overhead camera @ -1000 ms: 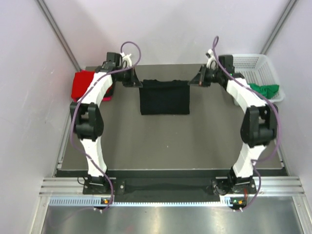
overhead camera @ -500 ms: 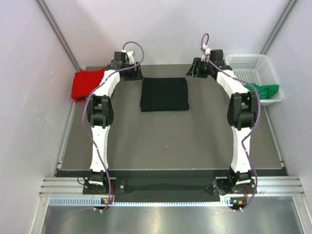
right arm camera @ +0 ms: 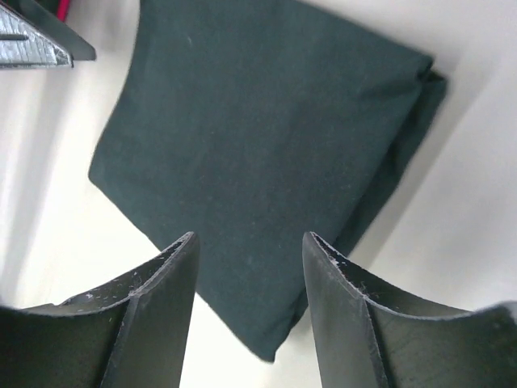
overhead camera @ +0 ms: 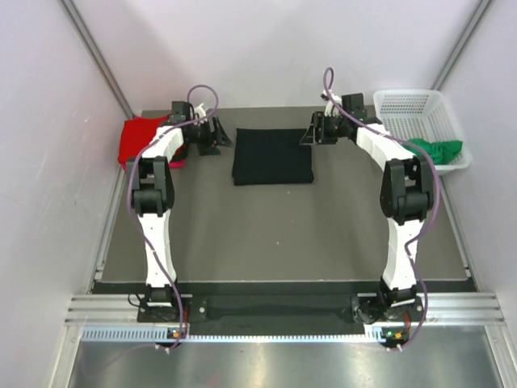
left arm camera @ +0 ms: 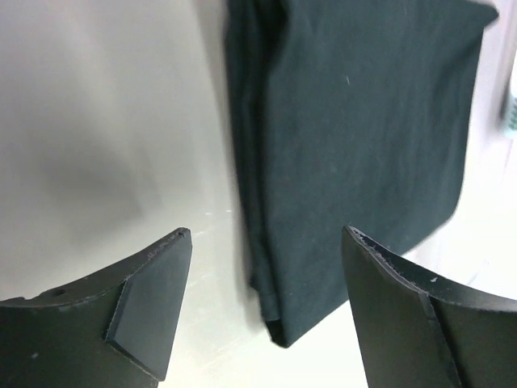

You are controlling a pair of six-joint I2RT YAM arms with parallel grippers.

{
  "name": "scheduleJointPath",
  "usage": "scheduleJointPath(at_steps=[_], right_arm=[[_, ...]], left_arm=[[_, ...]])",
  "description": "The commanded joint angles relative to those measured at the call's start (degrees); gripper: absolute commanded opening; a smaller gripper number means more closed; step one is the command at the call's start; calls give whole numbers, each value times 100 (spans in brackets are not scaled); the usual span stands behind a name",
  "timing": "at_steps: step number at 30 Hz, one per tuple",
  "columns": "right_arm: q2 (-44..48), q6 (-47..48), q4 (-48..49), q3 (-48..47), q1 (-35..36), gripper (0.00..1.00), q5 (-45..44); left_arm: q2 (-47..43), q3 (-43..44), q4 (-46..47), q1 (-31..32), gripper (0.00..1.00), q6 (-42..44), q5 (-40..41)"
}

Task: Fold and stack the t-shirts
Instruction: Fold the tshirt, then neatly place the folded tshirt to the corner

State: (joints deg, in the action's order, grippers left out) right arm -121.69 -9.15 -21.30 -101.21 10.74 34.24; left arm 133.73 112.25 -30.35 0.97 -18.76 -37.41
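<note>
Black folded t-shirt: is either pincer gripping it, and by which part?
No. The left pincer and right pincer are both open and empty; the folded black cloth t-shirt lies free.

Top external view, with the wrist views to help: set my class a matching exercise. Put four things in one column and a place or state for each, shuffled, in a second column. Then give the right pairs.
Column one
1. black t-shirt
2. red t-shirt
3. green t-shirt
4. left gripper

Column two
a. in the white mesh basket at the right
b. folded flat, in the middle of the table's far side
c. folded flat at the far left edge
d. open, holding nothing

Pairs: 1-b, 2-c, 3-a, 4-d
</note>
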Motion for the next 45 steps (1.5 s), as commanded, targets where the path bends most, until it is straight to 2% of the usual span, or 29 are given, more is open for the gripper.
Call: scheduleJointPath(at_steps=[1, 12, 21, 31, 40, 45], right_arm=[[-381, -157, 275, -214, 24, 54, 470], [-874, -325, 416, -567, 174, 55, 382], [-1093, 141, 161, -505, 191, 60, -172], [-1191, 220, 135, -575, 358, 67, -532], [-1164, 247, 82, -470, 376, 70, -638], [-1155, 238, 100, -426, 376, 70, -638]], left_arm=[[205, -124, 301, 105, 79, -162, -759], [698, -115, 257, 175, 79, -119, -865], [1014, 52, 29, 368, 76, 154, -829], [1225, 34, 397, 588, 71, -285, -1251], [1428, 183, 521, 685, 60, -391, -1392], [1498, 280, 521, 711, 47, -347, -1366]])
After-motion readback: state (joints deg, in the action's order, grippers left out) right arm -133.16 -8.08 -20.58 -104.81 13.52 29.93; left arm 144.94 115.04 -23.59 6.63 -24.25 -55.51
